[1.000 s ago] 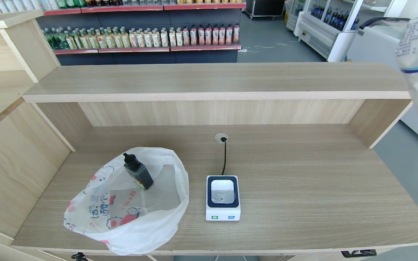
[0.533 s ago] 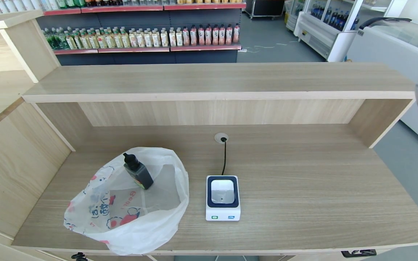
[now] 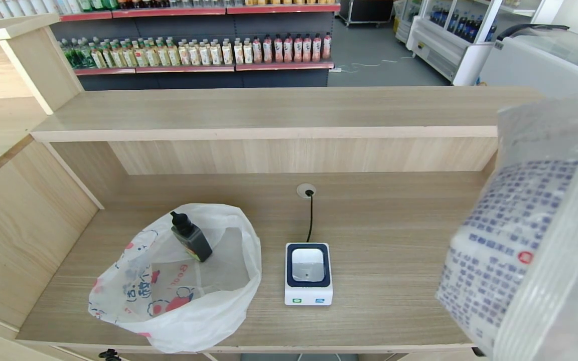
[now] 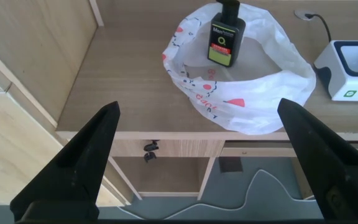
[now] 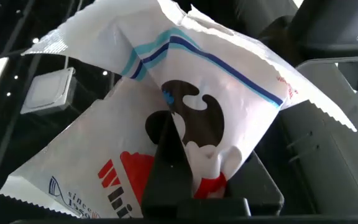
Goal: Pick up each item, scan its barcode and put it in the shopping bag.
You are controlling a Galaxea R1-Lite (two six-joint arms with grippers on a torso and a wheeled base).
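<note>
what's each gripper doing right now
left gripper: open, holding nothing
right gripper: shut on the white packet

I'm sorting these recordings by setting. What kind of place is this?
Most likely a small supermarket's checkout. Long red-edged shelves of bottled drinks run behind the light wooden counter, on which sit a white box-shaped barcode scanner and a printed white plastic shopping bag.

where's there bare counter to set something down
Biggest bare patch: the counter from the scanner toward its right end, though the held packet hides part of it. Also the strip behind the shopping bag and scanner, crossed by the cable. Tight: the gap between shopping bag and scanner.
</note>
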